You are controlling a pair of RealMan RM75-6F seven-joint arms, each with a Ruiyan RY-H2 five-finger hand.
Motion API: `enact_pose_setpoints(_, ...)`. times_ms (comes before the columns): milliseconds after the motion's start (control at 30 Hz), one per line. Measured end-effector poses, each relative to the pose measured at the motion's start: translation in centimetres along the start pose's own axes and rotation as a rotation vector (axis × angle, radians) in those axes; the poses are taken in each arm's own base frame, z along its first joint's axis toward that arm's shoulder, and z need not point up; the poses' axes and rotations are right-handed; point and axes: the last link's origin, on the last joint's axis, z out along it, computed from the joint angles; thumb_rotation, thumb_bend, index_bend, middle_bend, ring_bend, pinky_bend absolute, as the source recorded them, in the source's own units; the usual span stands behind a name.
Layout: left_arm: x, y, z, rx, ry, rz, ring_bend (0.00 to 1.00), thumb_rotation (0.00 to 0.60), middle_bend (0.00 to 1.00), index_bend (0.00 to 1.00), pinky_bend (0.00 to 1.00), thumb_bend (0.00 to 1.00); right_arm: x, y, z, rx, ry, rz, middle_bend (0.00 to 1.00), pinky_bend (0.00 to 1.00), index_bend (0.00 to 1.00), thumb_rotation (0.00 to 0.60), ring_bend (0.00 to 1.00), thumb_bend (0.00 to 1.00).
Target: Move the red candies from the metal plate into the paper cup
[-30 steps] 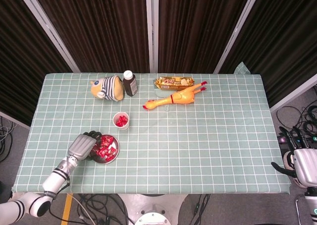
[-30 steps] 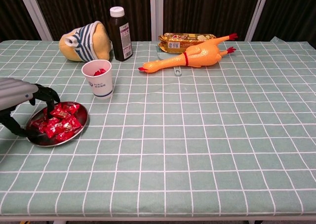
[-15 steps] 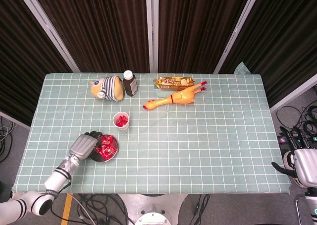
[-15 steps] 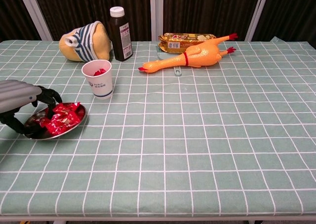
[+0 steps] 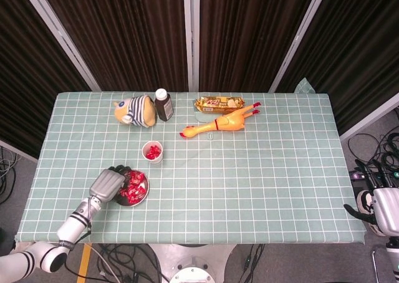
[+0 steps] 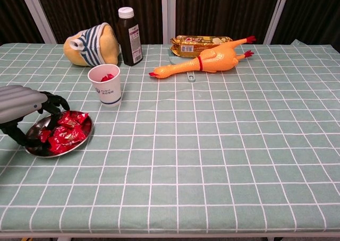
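Observation:
The metal plate [image 5: 144,193] [image 6: 37,151] sits near the table's front left and holds a heap of red candies [image 5: 131,184] [image 6: 64,135]. My left hand [image 5: 106,184] [image 6: 21,105] reaches into the plate from the left, its fingers among the candies. The white paper cup [image 5: 153,151] [image 6: 105,85] stands upright just behind the plate, apart from it, with some red candies inside. My right hand [image 5: 380,211] hangs off the table's right front corner, away from everything; how its fingers lie is unclear.
At the back stand a striped plush duck [image 5: 135,110] [image 6: 90,43] and a dark bottle [image 5: 163,104] [image 6: 129,28]. A rubber chicken [image 5: 219,122] [image 6: 210,59] lies beside a snack packet [image 5: 218,102] [image 6: 199,41]. The green checked cloth covers the table.
The plate was tipped up and pulled slightly left by my left hand half a second ago; now it lies flatter again, and the candies have shifted. The right hand has stayed put.

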Motion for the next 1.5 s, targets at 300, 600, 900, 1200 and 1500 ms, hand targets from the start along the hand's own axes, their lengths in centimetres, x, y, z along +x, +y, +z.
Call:
enact_pose_setpoints(300, 0.7, -0.1, -0.4, 0.004, 0.05, -0.023, 0.22, 0.6, 0.31, 0.66, 0.34, 0.29, 0.1, -0.1, 0.0, 0.006, 0.002, -0.001, 0.23, 0.24, 0.08, 0.6, 0.05, 0.02)
enact_pose_setpoints(600, 4.7, -0.2, -0.7, -0.008, 0.172, -0.112, 0.22, 0.6, 0.31, 0.66, 0.34, 0.3, 0.1, -0.1, 0.0, 0.007, 0.002, -0.001, 0.23, 0.24, 0.08, 0.6, 0.05, 0.02)
enact_pose_setpoints(900, 10.7, 1.8, 2.7, -0.084, 0.274, -0.103, 0.22, 0.6, 0.31, 0.65, 0.34, 0.3, -0.1, 0.0, 0.3, 0.014, -0.005, 0.006, 0.23, 0.24, 0.08, 0.6, 0.05, 0.02)
enact_pose_setpoints(1200, 12.0, 3.9, 8.8, -0.075, 0.19, -0.077, 0.22, 0.6, 0.31, 0.65, 0.34, 0.3, 0.0, 0.5, 0.4, 0.003, -0.004, 0.007, 0.23, 0.24, 0.08, 0.6, 0.05, 0.02)
enact_pose_setpoints(1500, 11.8, 4.6, 10.5, -0.054, 0.157, -0.081, 0.22, 0.6, 0.31, 0.55, 0.34, 0.3, -0.1, 0.9, 0.5, -0.011, -0.009, 0.012, 0.23, 0.24, 0.08, 0.6, 0.05, 0.02)
